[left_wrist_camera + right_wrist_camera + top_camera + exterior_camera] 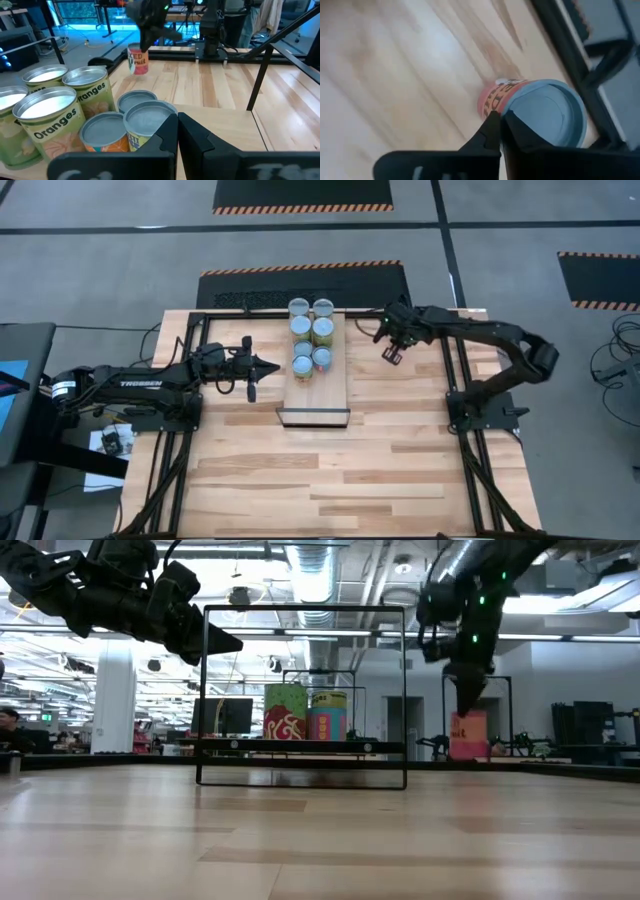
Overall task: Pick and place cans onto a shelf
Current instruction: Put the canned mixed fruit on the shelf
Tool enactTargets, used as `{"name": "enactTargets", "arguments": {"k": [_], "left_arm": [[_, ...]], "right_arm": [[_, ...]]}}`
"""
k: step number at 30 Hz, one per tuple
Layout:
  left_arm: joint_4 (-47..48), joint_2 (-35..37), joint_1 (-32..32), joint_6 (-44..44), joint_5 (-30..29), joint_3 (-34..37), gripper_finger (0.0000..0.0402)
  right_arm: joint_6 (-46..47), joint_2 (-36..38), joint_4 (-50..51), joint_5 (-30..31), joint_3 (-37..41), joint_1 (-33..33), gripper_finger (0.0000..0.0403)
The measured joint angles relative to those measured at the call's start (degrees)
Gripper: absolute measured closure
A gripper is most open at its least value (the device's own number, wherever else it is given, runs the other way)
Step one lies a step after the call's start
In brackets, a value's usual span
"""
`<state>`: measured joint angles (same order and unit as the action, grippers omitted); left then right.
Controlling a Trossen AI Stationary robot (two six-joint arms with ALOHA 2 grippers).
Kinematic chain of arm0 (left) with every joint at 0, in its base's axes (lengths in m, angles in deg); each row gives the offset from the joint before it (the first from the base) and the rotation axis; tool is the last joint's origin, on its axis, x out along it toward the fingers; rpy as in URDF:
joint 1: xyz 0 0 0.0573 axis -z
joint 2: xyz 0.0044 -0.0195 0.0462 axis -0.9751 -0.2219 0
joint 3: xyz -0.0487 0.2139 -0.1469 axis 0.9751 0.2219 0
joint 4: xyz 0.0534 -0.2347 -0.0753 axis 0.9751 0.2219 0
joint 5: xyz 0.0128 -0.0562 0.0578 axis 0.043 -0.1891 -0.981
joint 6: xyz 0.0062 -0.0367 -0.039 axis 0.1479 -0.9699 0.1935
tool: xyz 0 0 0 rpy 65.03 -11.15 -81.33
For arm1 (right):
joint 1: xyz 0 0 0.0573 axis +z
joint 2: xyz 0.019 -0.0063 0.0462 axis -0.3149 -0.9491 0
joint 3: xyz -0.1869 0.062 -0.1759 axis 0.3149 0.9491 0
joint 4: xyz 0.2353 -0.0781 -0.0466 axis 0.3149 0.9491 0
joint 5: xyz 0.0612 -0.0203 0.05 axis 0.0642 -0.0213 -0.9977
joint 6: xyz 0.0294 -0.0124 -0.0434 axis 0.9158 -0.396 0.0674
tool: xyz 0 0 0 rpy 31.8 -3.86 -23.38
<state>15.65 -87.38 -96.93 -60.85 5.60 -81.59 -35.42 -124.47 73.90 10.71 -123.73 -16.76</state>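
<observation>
The shelf (318,395) is a narrow light-wood board with a dark near edge, lying mid-table. Several cans (311,330) with silver tops stand in two rows on its far half; they also show in the left wrist view (55,120) with yellow-green, orange and blue labels. One red can (138,60) is held above the tabletop to the right of the shelf, also seen in the low view (468,735). My right gripper (391,355) holds it by the rim, pointing down, fingers shut (500,122). My left gripper (262,367) is shut and empty, left of the shelf, raised above the table.
A black metal frame (455,370) runs around the table's far part and along both sides, with an upright black rectangle (205,690) in the low view. Bare wooden tabletop (340,470) lies toward the near edge. The shelf's near half is bare.
</observation>
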Motion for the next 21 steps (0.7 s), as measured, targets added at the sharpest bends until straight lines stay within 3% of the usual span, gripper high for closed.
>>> {"name": "enactTargets", "arguments": {"k": [8,14,21], "left_arm": [[0.00,0.00,0.00,0.04,-0.98,0.00,0.0400],[0.00,0.00,0.00,0.06,-1.04,0.00,0.0400],[-0.20,0.00,0.00,0.32,-1.05,0.00,0.0400]], "right_arm": [[2.38,2.40,3.89,-1.45,-6.95,16.56,0.0395],[-0.53,-0.45,-0.73,-2.63,-12.31,28.35,0.0393],[-8.11,-8.83,-5.21,-3.85,-17.90,33.83,0.0394]]}}
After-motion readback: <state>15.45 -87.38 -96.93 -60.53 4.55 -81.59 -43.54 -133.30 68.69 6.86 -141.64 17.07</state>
